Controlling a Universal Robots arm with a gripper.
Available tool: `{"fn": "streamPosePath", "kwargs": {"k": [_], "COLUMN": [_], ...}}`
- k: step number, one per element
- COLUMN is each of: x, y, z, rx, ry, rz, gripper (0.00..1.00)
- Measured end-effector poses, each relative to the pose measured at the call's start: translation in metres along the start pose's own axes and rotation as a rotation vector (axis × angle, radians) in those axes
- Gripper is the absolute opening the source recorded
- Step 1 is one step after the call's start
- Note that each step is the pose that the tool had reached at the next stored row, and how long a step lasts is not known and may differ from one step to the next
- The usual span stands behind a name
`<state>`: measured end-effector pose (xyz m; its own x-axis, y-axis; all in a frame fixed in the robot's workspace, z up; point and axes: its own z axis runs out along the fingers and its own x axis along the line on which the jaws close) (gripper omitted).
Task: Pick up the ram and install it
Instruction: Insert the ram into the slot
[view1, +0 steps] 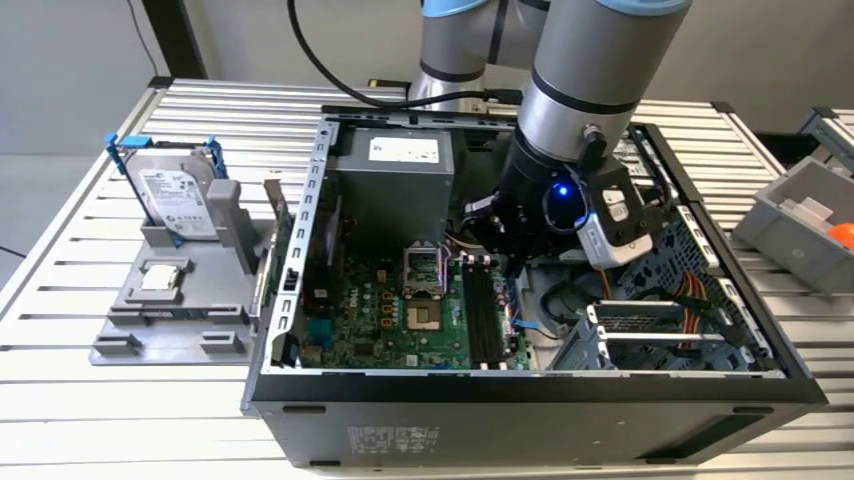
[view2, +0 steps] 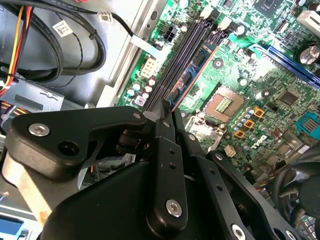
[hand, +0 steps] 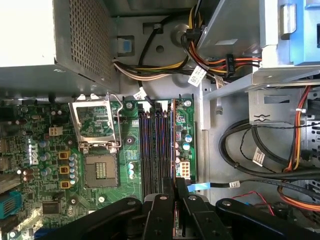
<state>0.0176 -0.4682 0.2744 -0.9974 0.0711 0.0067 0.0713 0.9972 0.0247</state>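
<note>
One ram (view2: 192, 70) hangs edge-on above the board, my claw (hand: 175, 192) clenched on its top edge; it is not yet latched; I judge the pick-up done, seating still to come; all four black slots (hand: 152, 150) below it stand bare; cables (hand: 245, 150) and the drive cage (view1: 654, 330) crowd close.
</note>
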Motion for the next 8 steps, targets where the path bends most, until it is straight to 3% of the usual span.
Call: {"fn": "streamPosePath", "kwargs": {"k": [8], "x": [0.001], "y": [-0.0001], "z": [0.0018], "rx": [0.0], "ry": [0.0001], "rz": [-0.002], "gripper": [0.0]}}
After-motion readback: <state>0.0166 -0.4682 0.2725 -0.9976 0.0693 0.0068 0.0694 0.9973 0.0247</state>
